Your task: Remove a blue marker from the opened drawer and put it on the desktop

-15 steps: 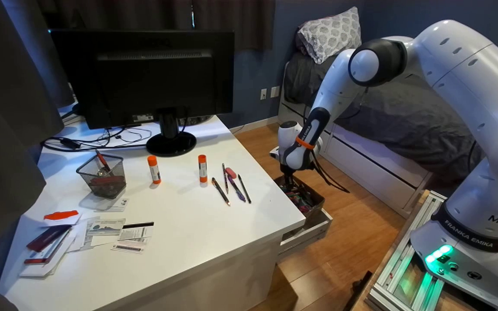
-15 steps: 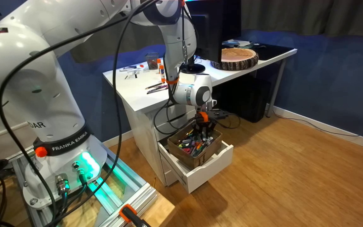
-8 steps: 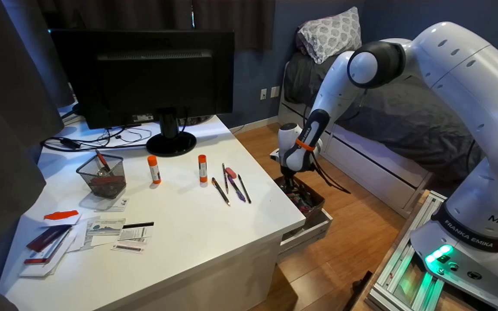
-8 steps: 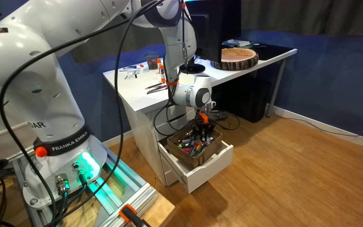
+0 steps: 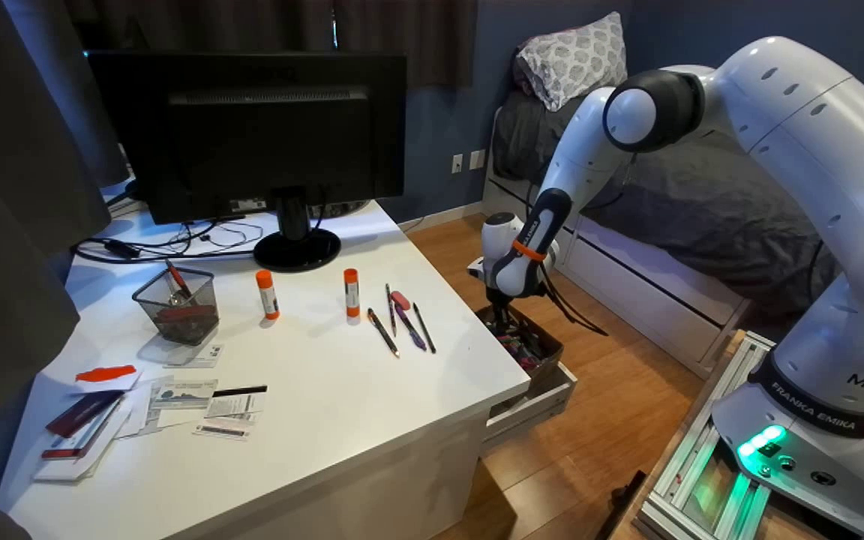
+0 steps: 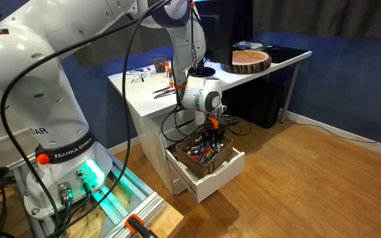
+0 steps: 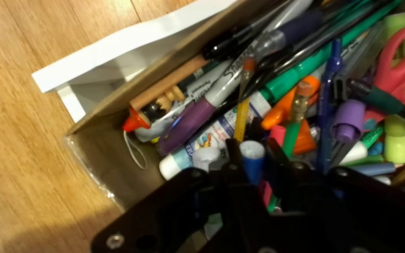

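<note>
A blue marker point(image 7: 253, 167) with a whitish end stands among the pens in the wrist view. My gripper point(image 7: 252, 142) has its two fingers close on either side of it and looks shut on it. In an exterior view the gripper point(image 6: 213, 142) reaches down into a cardboard box point(image 6: 207, 170) in the opened white drawer point(image 6: 222, 184). The gripper point(image 5: 502, 319) also shows in an exterior view, partly hidden in the box. The marker cannot be made out in either exterior view. The white desktop point(image 5: 312, 375) lies above and beside the drawer.
Several pens point(image 5: 406, 322), two glue sticks point(image 5: 268, 295) point(image 5: 352, 292), a mesh cup point(image 5: 181, 307), cards point(image 5: 184, 395) and a monitor point(image 5: 252, 142) are on the desktop. The box holds packed items, with pink scissors point(image 7: 399, 66) and a purple Sharpie point(image 7: 188, 126) near the gripper.
Since one second ago the gripper has stayed at about the same height in the box and its fingers have drawn together. Since half a second ago it has risen very slightly. The desktop items have not moved.
</note>
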You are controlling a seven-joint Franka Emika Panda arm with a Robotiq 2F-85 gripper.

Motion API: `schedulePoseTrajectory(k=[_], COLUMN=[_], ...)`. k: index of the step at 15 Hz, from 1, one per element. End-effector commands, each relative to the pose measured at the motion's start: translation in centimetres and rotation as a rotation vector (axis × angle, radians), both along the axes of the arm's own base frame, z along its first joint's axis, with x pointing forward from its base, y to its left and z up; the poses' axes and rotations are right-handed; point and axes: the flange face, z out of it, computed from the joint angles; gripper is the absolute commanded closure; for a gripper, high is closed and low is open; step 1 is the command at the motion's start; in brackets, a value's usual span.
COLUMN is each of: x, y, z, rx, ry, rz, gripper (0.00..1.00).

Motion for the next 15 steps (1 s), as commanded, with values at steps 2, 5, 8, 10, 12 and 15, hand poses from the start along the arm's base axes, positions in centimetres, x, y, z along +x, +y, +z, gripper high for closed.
schedulePoseTrajectory(k=[2, 5, 8, 10, 12, 15], x=[-1.6, -2.6, -3.5, -4.2, -5.0, -6.6], y=[0.6, 0.1, -0.2, -0.2, 0.1, 0.4], z=[4.2, 6.4, 8.5, 9.9, 11.5, 14.5], rx=[-0.007, -0.051, -0.093, -0.090, -0.067, -0.027], ry=[0.037, 0.071, 0.106, 0.104, 0.081, 0.045], rz=[-0.014, -0.054, -0.097, -0.104, -0.101, -0.088], gripper=[0.95, 0.95, 0.95, 0.95, 0.95, 0.95])
